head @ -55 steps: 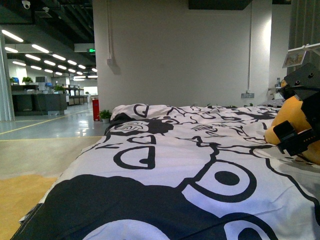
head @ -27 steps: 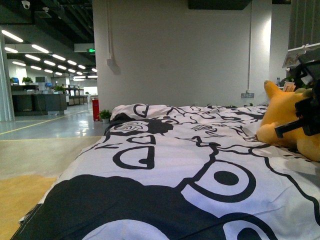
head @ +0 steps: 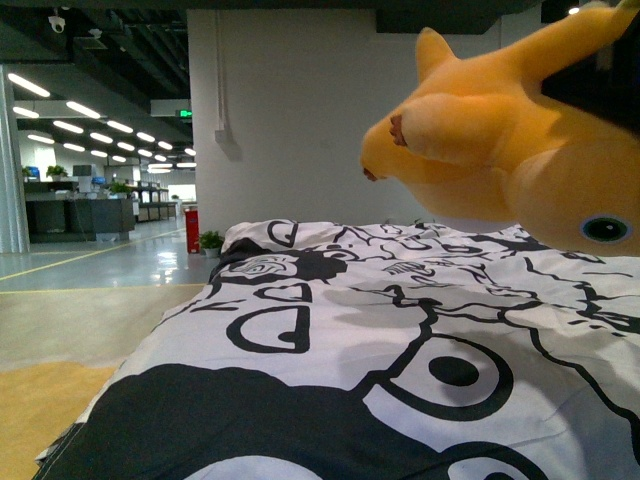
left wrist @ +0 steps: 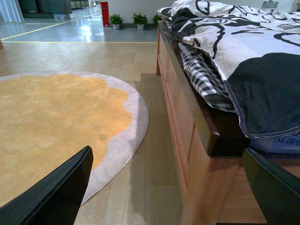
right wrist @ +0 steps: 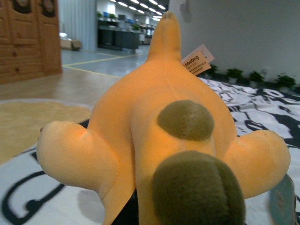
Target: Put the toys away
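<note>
The orange-yellow plush animal [head: 500, 140] hangs in the air above the bed, filling the upper right of the front view, with a dark bead eye low on its right. In the right wrist view the plush animal [right wrist: 154, 136] fills the frame, showing olive-brown patches and a paper tag. My right gripper is shut on it, its fingers hidden under the soft body. My left gripper [left wrist: 168, 197] is open and holds nothing. It is low beside the wooden bed frame [left wrist: 197, 140], over the floor.
A black-and-white patterned duvet [head: 330, 330] covers the bed. A round yellow rug [left wrist: 51, 117] with a grey border lies on the wooden floor to the bed's left. A white wall [head: 300, 120] stands behind the bed, with potted plants [left wrist: 139, 19] at its foot.
The plush animal has risen off the duvet at the right and come up close to the front camera. It now looms large where it was small and low before.
</note>
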`<state>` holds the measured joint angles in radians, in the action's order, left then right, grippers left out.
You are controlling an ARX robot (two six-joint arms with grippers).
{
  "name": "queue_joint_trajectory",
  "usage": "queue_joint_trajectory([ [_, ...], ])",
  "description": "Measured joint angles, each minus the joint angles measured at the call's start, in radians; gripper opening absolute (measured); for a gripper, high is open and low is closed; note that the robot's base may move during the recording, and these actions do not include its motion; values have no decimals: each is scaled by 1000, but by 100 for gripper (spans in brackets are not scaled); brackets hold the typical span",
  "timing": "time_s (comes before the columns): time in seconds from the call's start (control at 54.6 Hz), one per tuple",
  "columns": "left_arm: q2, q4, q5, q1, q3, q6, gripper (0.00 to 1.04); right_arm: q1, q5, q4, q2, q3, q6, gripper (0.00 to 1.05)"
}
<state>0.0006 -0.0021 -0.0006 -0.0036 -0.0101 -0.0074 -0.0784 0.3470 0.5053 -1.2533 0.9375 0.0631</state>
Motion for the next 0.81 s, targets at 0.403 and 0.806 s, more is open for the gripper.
queue_joint_trajectory([
  [0.403,0,0,0,0,0,0,98,-38,108,-101,336,-200,-143,7],
  [0.806,0,0,0,0,0,0,98,-41,134,-122,586,-365,-323,7],
])
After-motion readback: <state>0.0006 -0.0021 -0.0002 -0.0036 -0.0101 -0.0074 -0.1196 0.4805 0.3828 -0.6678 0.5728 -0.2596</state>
